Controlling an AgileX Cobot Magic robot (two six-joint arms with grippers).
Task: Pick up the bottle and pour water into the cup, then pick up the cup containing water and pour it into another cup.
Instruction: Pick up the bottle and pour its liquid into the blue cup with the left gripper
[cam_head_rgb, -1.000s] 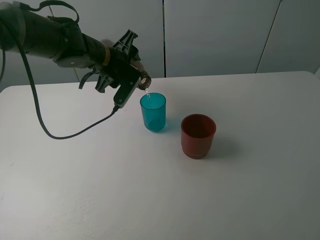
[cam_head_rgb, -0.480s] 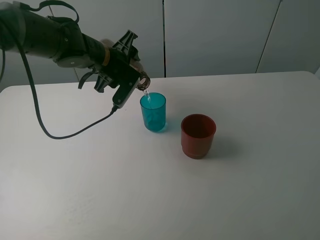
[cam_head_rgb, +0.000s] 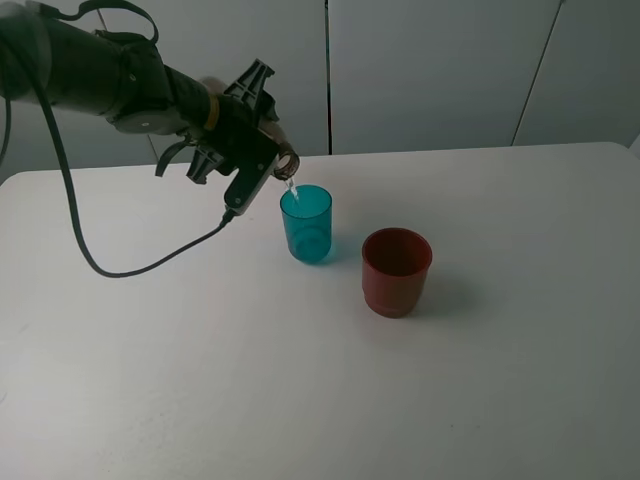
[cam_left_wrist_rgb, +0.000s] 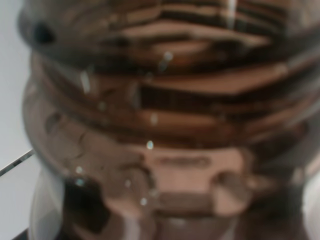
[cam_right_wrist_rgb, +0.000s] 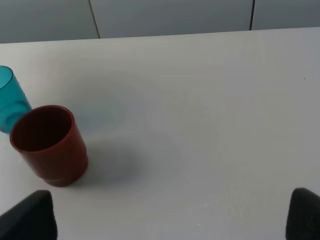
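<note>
The left pincer (cam_head_rgb: 243, 140) is clenched around a tall, slim bottle (cam_head_rgb: 284, 160) of clear brownish plastic, holding it in the air over the rear left part of the white table (cam_head_rgb: 500, 350). In the high view the black pincer and arm hide most of the bottle; only its threaded, capless neck shows, tilted downward to the right. The mouth of the neck hangs just above the rim of a small translucent teal plastic cup (cam_head_rgb: 306, 228), without touching it. A thin stream of water (cam_head_rgb: 293, 186) runs from the mouth into the teal cup, which stands upright on the table.

Near it, to the right and a little farther forward, an opaque dark-red plastic cup (cam_head_rgb: 396, 272) with a narrower stepped base stands upright, apart from the teal one. How full either cup is cannot be told. A black cable (cam_head_rgb: 120, 265) loops down from the left arm over the table.

In the left wrist view the bottle (cam_left_wrist_rgb: 165, 125) fills almost the whole picture — blurred ribbed brown walls with droplets on them.

The right pincer (cam_right_wrist_rgb: 167, 220) is released: its two dark fingertips (cam_right_wrist_rgb: 30, 217) stand wide apart with only bare table between them. Ahead of it stands the red cup (cam_right_wrist_rgb: 47, 142), with the teal cup (cam_right_wrist_rgb: 9, 99) just beyond, cut off by the picture's edge.
</note>
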